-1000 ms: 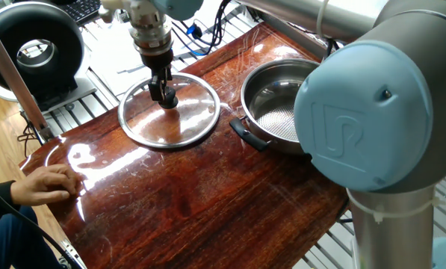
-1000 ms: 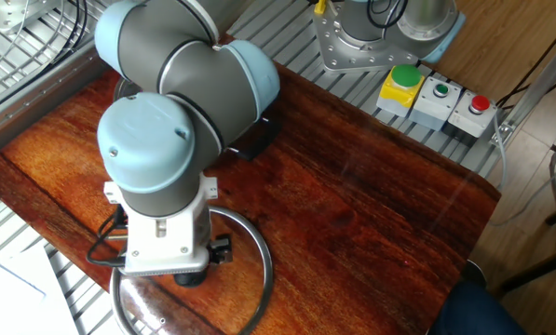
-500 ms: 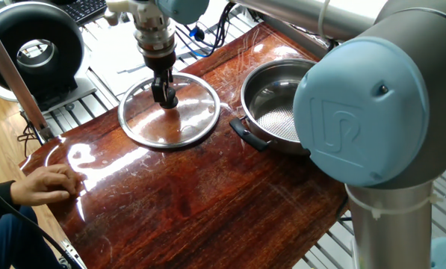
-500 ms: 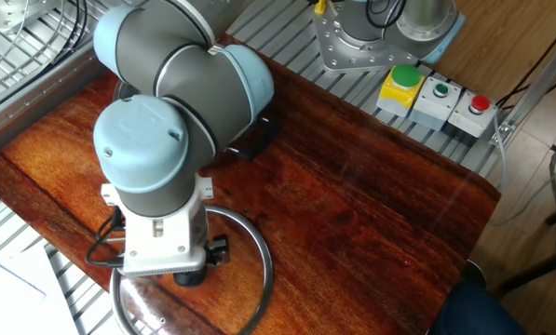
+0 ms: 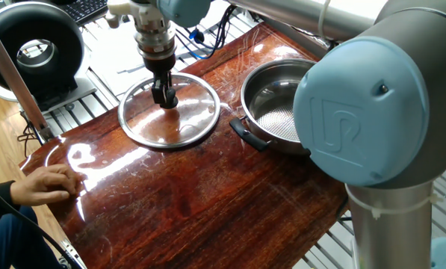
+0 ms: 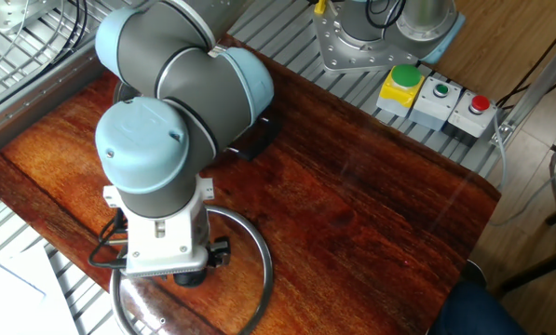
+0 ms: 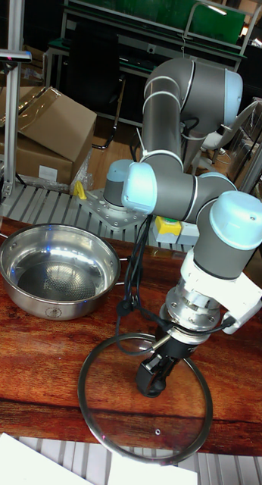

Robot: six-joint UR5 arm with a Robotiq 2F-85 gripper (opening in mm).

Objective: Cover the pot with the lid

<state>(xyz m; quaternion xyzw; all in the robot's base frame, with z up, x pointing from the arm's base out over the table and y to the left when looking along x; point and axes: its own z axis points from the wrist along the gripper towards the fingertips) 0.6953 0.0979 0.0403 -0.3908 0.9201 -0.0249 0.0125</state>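
Observation:
The lid (image 5: 179,123), clear glass with a steel rim, lies flat on the wooden table left of the pot (image 5: 276,112). The pot is a wide steel one with a dotted bottom and a black handle (image 5: 246,133) facing the front. My gripper (image 5: 163,96) comes straight down on the lid's centre, its fingers still open at the small black knob. In the tall fixed view the gripper (image 7: 154,381) stands mid-lid (image 7: 108,424), and the pot (image 7: 59,274) sits to the left, empty. In the other fixed view my wrist hides part of the gripper; the lid's rim (image 6: 262,270) shows.
A person's hand (image 5: 47,183) rests on the table's front left corner. The arm's big blue elbow (image 5: 364,119) blocks the pot's right side. A button box (image 6: 436,93) sits beyond the table edge. A black round device (image 5: 36,45) stands off the table at the back left.
The arm's elbow and wrist have shifted slightly. The gripper stays at the knob, and the lid has not moved.

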